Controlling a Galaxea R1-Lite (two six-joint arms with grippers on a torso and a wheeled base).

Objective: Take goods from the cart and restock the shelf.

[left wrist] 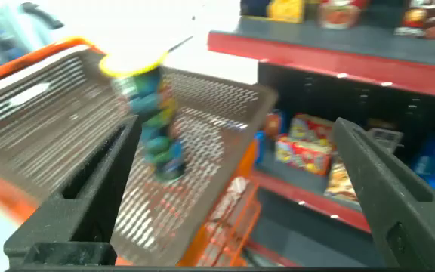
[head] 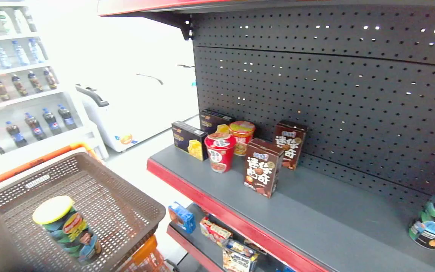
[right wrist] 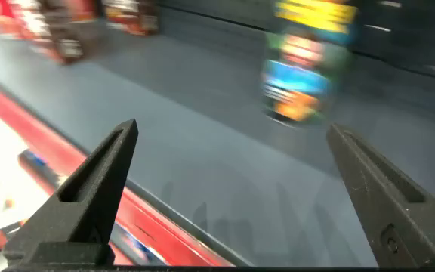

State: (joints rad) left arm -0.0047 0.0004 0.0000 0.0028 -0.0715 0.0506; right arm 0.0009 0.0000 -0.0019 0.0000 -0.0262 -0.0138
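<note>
One can beyond left jaws

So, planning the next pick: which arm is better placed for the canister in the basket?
Probably left. The left gripper, fingers open, faces the yellow-lidded canister in the brown basket on the robot's left; the right gripper hangs open over the grey shelf, facing another canister.

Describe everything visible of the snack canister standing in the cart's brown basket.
The snack canister is a tall cylinder closed by a flat yellow lid. Its wrap is printed green and blue, with a red-and-yellow logo and a printed figure; the body looks like cardboard or plastic. It stands upright on the perforated floor of the brown basket, toward the near side. Nothing else touches it.
</note>
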